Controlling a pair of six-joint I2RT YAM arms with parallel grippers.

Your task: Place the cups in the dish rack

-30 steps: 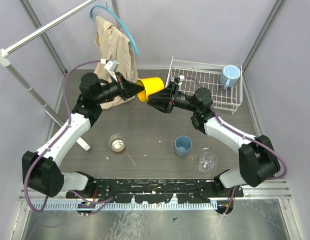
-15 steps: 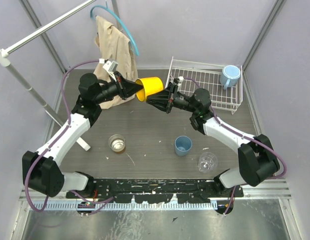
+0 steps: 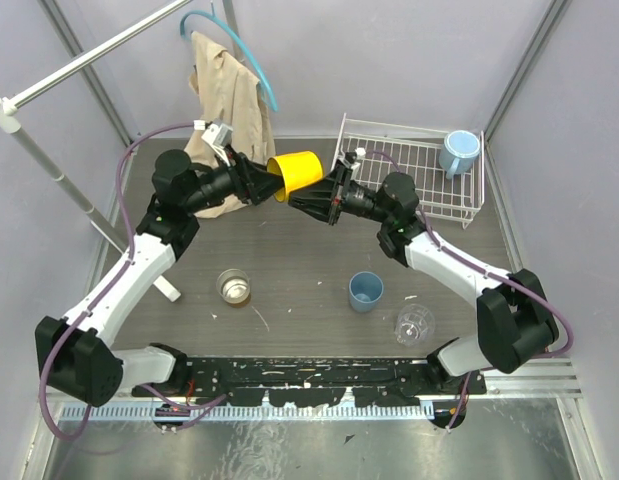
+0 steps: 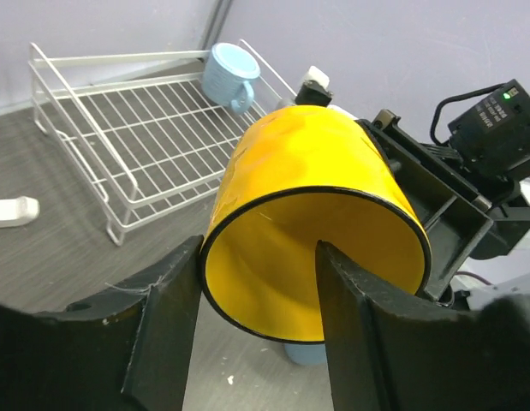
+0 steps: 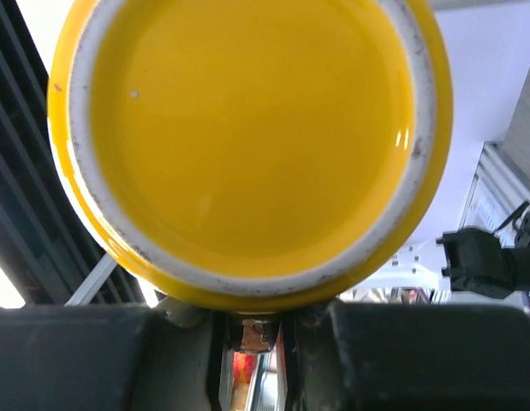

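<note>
Looking from the top first: the yellow mug (image 3: 299,172) is up in the air between both arms, just off the near-left corner of the rack (image 3: 409,170). The left gripper (image 3: 267,180) is on its rim side and the right gripper (image 3: 314,197) is at its base side. One blue mug (image 3: 459,152) sits in the rack's far right corner. The metal cup (image 3: 232,286), tumbler (image 3: 366,291) and glass (image 3: 414,323) stand on the table (image 3: 289,250), well apart from the rack. So we'd call it one of five loaded, one in transit, three left.

Left wrist: the fingers (image 4: 166,334) straddle the mug's wall, one outside and one inside the mouth, so we read that as letting go of the rim. The mug lies roughly on its side, with the rack behind it.

Right wrist: the mug's base (image 5: 247,145) fills nearly the whole view. The two fingers (image 5: 76,360) sit close together under it, but we can't tell whether they're pinching anything. It looks like a handover to us.
</note>
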